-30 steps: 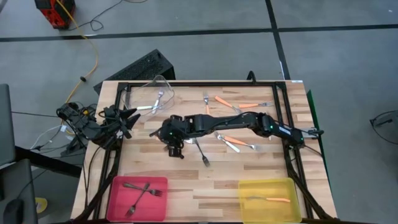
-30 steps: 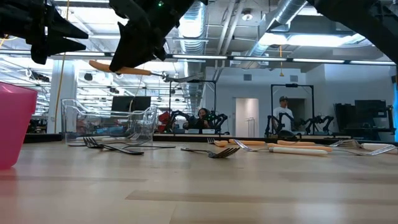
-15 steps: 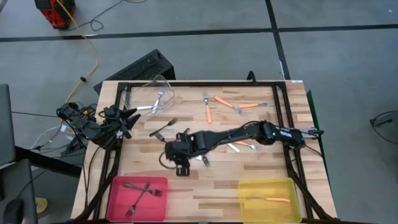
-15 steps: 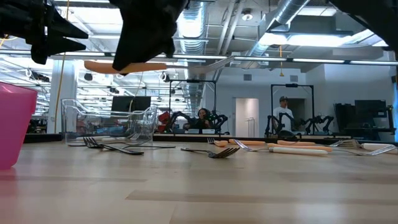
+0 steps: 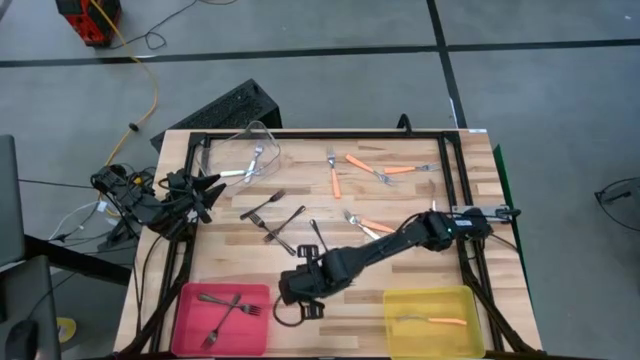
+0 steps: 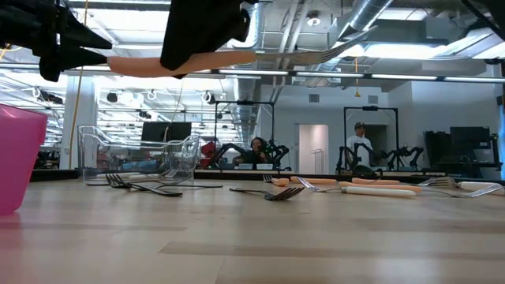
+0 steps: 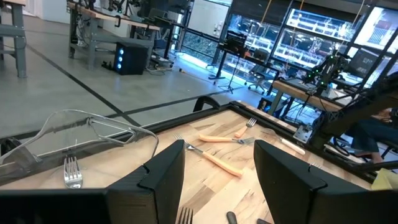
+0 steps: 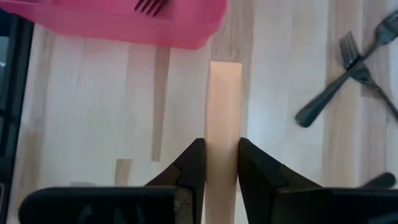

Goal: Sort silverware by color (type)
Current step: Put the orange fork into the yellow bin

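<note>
My right gripper (image 5: 297, 289) hangs above the table's near part, just right of the pink bin (image 5: 190, 322), shut on an orange-handled fork (image 6: 237, 58). In the high view the gripper hides that fork. Several orange-handled forks (image 5: 336, 178) and dark forks (image 5: 284, 227) lie flat on the wood. The pink bin holds two dark forks (image 5: 228, 308). The yellow bin (image 5: 400, 318) holds one orange-handled fork (image 5: 440, 321). A silver fork (image 5: 253, 163) lies in the clear bin (image 5: 262, 134). My left gripper (image 7: 217, 177) waits open at the table's left edge, holding nothing. My right gripper pinches the fork's orange handle (image 8: 222, 134) between its two fingers (image 8: 193, 163). The fingers slant down from above. The handle's free end (image 8: 224, 68) sticks out past them and the silver head (image 6: 339, 49) out the other way. The fork hangs about level, clear of the table.
A black frame (image 5: 190, 250) runs along the table's left, right and far edges. Bare wood lies between the pink and yellow bins at the near edge. A black cable loop (image 5: 290, 315) hangs under the right wrist. People show in the room beyond.
My right gripper has swung from the middle of the table toward its near edge, carrying the orange-handled fork level and clear of the wood, and has turned somewhat on the way. It now hangs beside the pink bin. The forks it had covered show again.
</note>
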Robot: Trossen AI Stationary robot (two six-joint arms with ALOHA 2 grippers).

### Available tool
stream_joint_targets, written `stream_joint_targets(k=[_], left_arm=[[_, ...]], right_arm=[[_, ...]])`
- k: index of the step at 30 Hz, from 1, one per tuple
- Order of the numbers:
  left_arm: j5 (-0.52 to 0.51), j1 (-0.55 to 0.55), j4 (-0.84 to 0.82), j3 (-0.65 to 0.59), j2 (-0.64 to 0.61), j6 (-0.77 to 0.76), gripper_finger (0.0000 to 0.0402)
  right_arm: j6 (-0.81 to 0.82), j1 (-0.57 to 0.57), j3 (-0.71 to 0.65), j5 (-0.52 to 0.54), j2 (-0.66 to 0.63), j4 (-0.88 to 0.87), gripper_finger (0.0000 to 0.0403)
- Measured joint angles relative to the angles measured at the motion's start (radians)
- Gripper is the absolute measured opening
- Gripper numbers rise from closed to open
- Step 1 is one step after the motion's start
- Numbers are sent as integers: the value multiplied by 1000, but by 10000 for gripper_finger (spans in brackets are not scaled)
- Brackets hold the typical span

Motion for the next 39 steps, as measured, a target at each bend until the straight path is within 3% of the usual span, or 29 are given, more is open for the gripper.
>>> stream_joint_targets(k=[20,24,31,35,39], left_arm=[[-30,0,1,0,0,-1,178],[-47,0,1,0,0,-4,178],[-65,0,1,0,0,-10,178],[-92,0,1,0,0,-16,178],[-98,0,1,0,0,-19,178]], right_arm=[[-33,47,-32,104,-75,-110,98],[-24,42,-228,72,-151,27,98],[69,32,-772,81,-482,519,98],[89,33,-972,98,-608,660,98],[114,33,-1093,100,-675,675,98]])
